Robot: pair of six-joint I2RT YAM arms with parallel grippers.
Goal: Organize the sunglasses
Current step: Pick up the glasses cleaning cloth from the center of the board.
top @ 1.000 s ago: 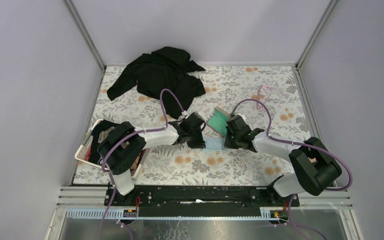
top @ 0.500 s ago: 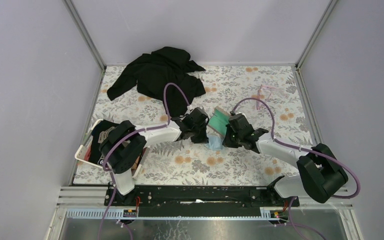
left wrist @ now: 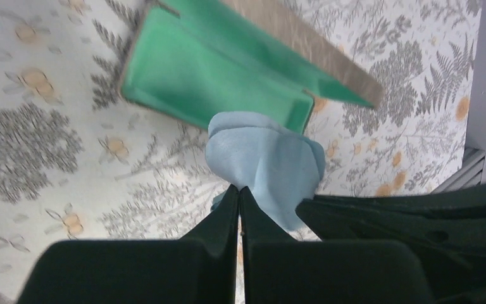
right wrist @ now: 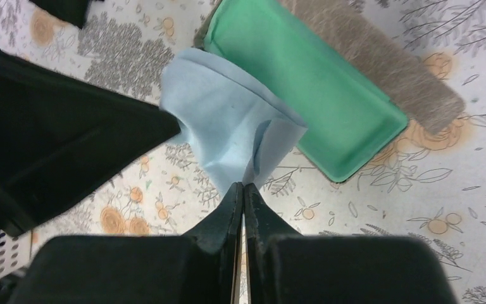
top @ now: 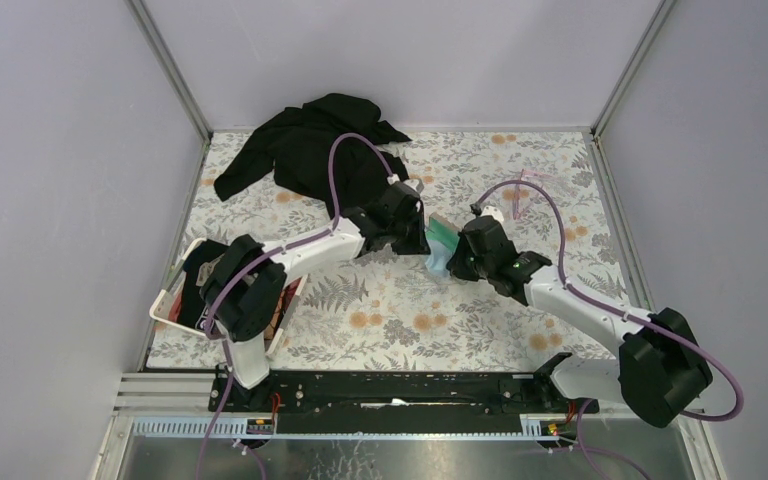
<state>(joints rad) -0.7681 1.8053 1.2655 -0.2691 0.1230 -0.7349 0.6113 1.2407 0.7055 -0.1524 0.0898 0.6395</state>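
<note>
The pink sunglasses point(top: 538, 180) lie on the floral table at the far right, away from both grippers. The grey-brown case point(top: 443, 237) lies open in the middle, its green lining showing in the left wrist view point(left wrist: 215, 69) and the right wrist view point(right wrist: 304, 82). My left gripper point(top: 418, 232) point(left wrist: 238, 189) and my right gripper point(top: 453, 258) point(right wrist: 243, 185) are each shut on a corner of the light blue cloth point(top: 436, 263) point(left wrist: 266, 158) point(right wrist: 228, 126). The cloth hangs bunched between them, just above the case's near edge.
A black garment point(top: 320, 150) lies crumpled at the back left. A white basket point(top: 172, 290) with items stands at the left edge beside the left arm. Grey walls and metal rails close the table on three sides.
Both grippers have moved away from the bases toward the case, lifting the blue cloth off the table and bunching it between them.
</note>
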